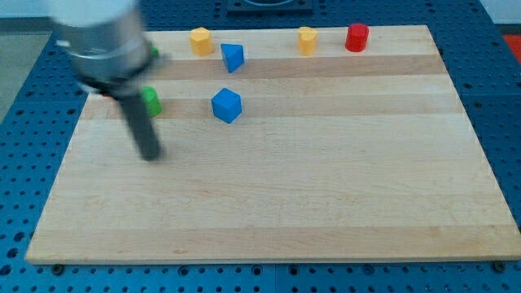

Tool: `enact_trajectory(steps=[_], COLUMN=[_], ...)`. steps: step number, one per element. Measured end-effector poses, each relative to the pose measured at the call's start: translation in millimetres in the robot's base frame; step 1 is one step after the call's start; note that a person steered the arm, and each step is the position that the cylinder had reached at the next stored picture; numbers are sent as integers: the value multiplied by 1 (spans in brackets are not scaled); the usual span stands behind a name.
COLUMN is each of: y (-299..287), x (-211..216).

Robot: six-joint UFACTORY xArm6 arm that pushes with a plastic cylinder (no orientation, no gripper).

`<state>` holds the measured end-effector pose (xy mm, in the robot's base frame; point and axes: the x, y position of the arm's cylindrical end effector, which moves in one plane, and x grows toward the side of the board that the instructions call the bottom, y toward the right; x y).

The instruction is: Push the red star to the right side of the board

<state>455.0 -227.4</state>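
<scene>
The board (326, 187) is pale wood in glued strips, smooth and matt. The small blocks, like the blue cube (227, 106), look like smooth plastic. My rod is dark and matt.

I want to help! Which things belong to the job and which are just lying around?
For the job: my tip below the green block; board; red star mostly hidden.
Lying about: left yellow block, right yellow block, blue cube, blue block, green block, red cylinder.

Arm (98, 41) blurred, cut off at top; hides pt of green block (151, 101); red star mostly hidden.
</scene>
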Motion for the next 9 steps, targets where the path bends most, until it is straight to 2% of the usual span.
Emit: enact_trajectory(steps=[1,2,3,4,5,9], y=[-76,-77,-77,-77,-54,167], x=[-31,-43,-119,-132,-123,-123])
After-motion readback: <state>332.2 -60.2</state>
